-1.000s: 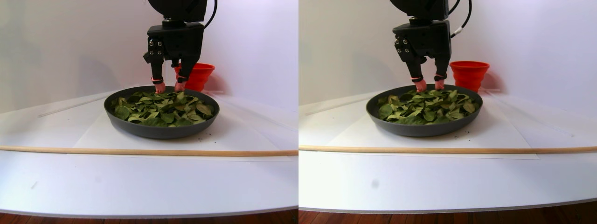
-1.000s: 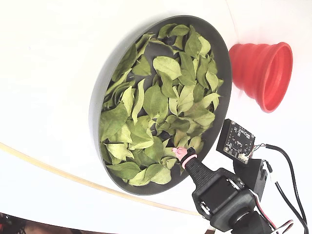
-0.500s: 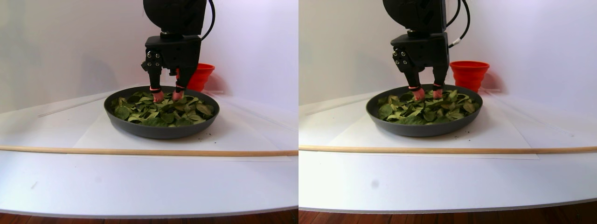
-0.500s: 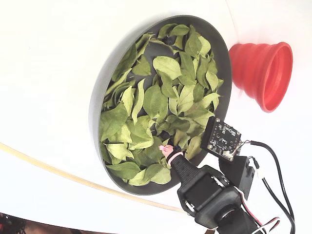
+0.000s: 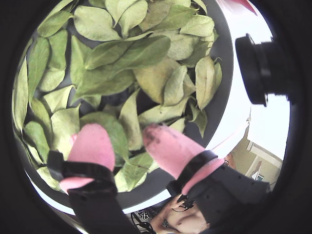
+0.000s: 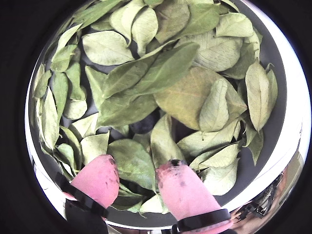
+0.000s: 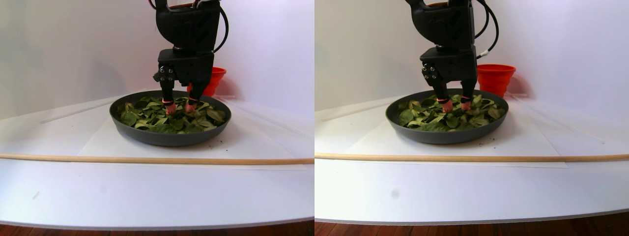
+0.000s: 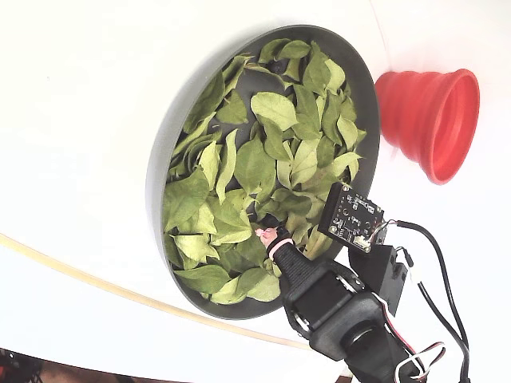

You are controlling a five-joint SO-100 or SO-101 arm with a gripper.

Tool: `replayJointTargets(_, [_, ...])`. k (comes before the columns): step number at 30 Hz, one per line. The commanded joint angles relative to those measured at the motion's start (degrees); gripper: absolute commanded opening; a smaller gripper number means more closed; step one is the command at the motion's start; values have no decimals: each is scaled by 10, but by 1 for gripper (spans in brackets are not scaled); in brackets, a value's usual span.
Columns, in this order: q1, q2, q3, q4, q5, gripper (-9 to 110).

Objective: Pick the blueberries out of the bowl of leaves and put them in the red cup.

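Blueberries: none shows plainly; in a wrist view a dark gap among the leaves (image 6: 146, 83), just above the fingertips, may hold one, but I cannot tell.
Bowl: the dark grey bowl (image 8: 164, 152) sits on a white sheet (image 7: 105, 137) on the table (image 7: 147, 196), leaves covering nearly all of its floor.
Gripper: the gripper (image 6: 136, 183) points down into the bowl, its two pink-capped fingers (image 5: 90, 144) parted with a leaf between them, nothing grasped; the tips are at the level of the leaves.
Edges and room: in the fixed view the gripper (image 8: 270, 238) stands inside the bowl's lower part, a little in from the rim; the far half of the leaf bed lies uncovered and the table around the bowl is bare.
Change: a second ago the fingertips already hung inside the bowl's rear rim above the leaves; they have since come down and moved inward only slightly.
Red cup: the red cup (image 8: 431, 120) stands just outside the bowl's rim, apart from it, upper right in the fixed view, behind the arm in the stereo pair view (image 7: 216, 78).
Other things: a long wooden stick (image 7: 147, 160) lies across the table in front of the bowl, well apart from it; a small circuit board (image 8: 350, 217) and cables ride on the arm above the bowl's edge.
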Motion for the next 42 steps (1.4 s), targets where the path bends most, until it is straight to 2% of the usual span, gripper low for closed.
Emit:
replayJointTargets(1, [11,-1,-23,-13,-3,15])
replayJointTargets(42, [-4,-82,-77,-71,46,15])
